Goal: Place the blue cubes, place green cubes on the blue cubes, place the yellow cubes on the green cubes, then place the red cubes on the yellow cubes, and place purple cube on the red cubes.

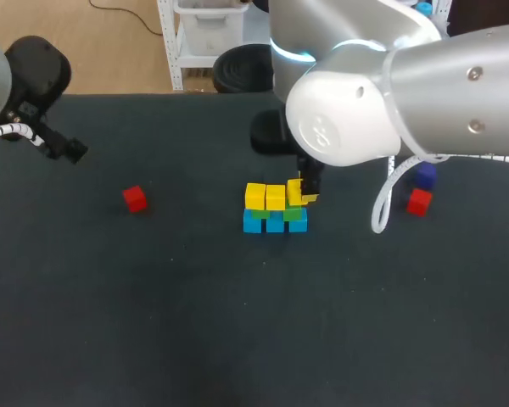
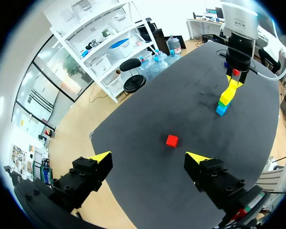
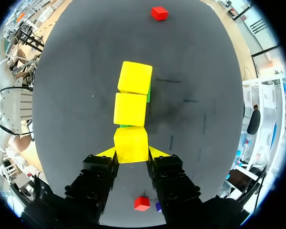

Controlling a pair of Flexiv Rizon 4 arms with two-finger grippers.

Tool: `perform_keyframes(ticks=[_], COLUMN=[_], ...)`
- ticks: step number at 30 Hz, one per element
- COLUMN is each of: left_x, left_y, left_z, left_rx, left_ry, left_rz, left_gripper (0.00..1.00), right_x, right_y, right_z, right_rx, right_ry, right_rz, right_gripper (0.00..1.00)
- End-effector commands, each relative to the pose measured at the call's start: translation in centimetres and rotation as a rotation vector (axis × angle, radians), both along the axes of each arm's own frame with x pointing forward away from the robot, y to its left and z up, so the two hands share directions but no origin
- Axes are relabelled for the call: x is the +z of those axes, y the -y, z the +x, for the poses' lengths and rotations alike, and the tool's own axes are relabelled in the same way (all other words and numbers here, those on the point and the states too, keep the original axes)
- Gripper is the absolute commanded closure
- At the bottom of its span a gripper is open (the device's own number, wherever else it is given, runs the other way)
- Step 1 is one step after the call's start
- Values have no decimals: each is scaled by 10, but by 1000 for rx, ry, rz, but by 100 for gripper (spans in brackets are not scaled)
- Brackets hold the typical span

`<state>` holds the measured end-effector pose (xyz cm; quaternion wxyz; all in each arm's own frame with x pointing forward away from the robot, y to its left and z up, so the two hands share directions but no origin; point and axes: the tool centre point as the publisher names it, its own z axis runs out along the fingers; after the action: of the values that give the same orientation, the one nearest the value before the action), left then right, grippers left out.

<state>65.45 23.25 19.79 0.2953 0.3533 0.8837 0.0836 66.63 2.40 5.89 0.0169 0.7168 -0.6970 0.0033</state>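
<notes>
Centrally in the head view, three blue cubes (image 1: 274,224) lie in a row on the dark worktop (image 1: 195,322). They carry green cubes (image 1: 293,214), with two placed yellow cubes (image 1: 265,196) above. The third yellow cube (image 1: 294,195) is at the row's right end beneath the right arm (image 1: 424,85). The left red cube (image 1: 135,198) lies well apart to one side, and the right red cube (image 1: 419,202) and purple cube (image 1: 424,176) to the other.

Left wrist view: the left hand (image 2: 148,160) is spread wide and empty above the worktop, with the left red cube ahead of it and the stack far off.

Right wrist view: the right hand (image 3: 132,151) is closed on the third yellow cube, a fingertip against each side face, in line with its two neighbours. Whether it already rests on the green layer cannot be told.

The cubes appear rigid, light and smooth-faced. Opposite flat faces offer the surest hold, and a nudge would probably shift the stack.
</notes>
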Motion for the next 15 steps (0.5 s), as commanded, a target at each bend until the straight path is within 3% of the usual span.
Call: perform_keyframes(ticks=[1,15], left_x=[0,0], left_y=[-1,-1], left_z=[1,1], left_rx=[-2,-2], left_ry=[-1,-1], left_rz=[-1,-1], left_gripper=[0,0], right_x=[-1,-5], right_y=[1,-2], right_z=[0,3], right_rx=[0,12], right_ry=[-2,-10], right_rz=[4,12], right_gripper=[100,100])
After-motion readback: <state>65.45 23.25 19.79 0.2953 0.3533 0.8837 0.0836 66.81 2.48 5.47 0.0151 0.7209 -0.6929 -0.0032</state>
